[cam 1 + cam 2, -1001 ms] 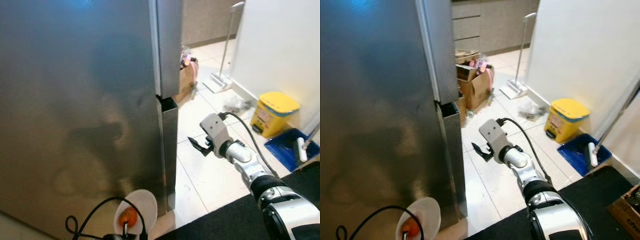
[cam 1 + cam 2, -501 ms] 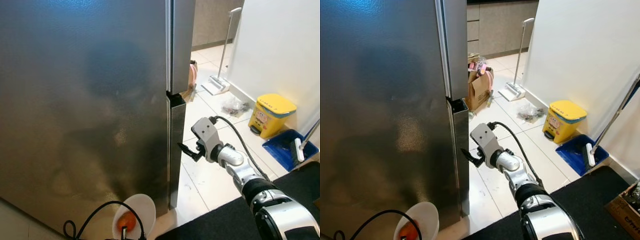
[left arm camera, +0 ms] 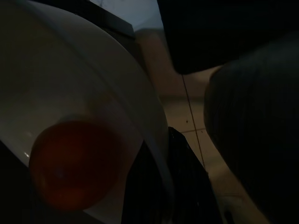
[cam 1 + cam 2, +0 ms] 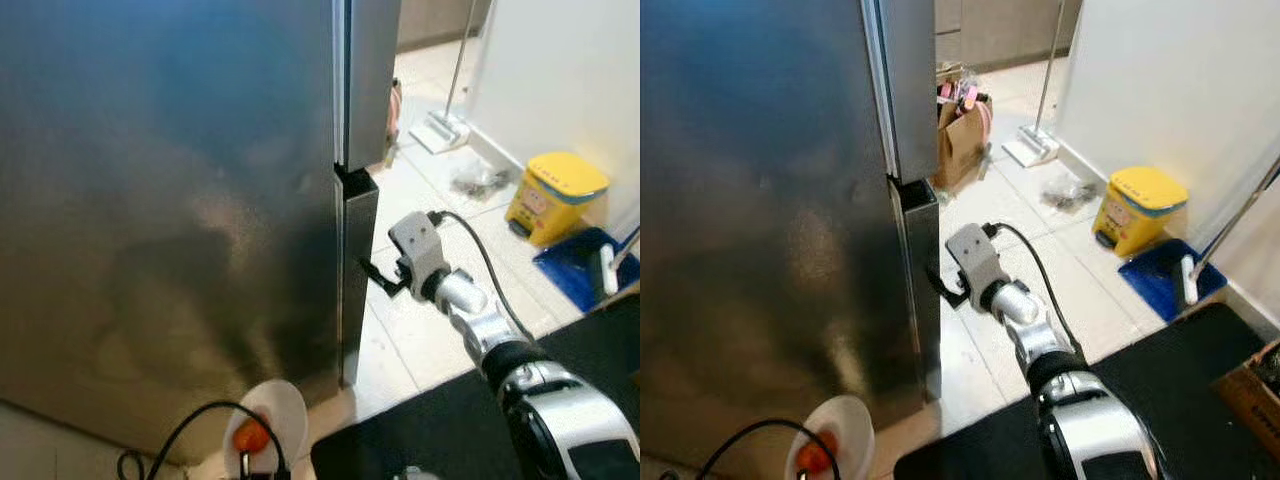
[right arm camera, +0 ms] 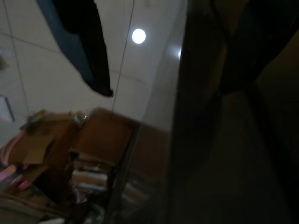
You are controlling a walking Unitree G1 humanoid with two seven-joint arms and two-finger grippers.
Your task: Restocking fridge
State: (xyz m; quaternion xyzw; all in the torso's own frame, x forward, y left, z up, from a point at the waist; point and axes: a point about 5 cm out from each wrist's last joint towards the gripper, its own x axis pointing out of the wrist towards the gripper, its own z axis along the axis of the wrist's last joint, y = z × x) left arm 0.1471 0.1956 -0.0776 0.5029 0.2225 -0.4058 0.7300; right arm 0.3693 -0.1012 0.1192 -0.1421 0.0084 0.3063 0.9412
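Right tool point(image 4: 368, 272), fingers parted, touches the side edge of the steel fridge point(image 4: 170, 200). Left tool point(image 4: 250, 462) grips a white plate point(image 4: 285, 415) holding an orange fruit point(image 4: 250, 437), low before the fridge door.

The tiled floor point(image 4: 1040, 220) is carrying everything here. A steel fridge point(image 4: 180, 200) is standing on it at the left. Behind the fridge's far corner, a cardboard box point(image 4: 962, 140) stuffed with pink items is sitting on the tiles. A mop point(image 4: 1032, 150) is resting its flat head on the floor by the white wall. A crumpled bag point(image 4: 1070, 190) is lying beside a yellow bin point(image 4: 1137, 205), and a blue dustpan point(image 4: 1165, 280) is sitting just past the bin. A black mat point(image 4: 1200, 360) is covering the near right corner.
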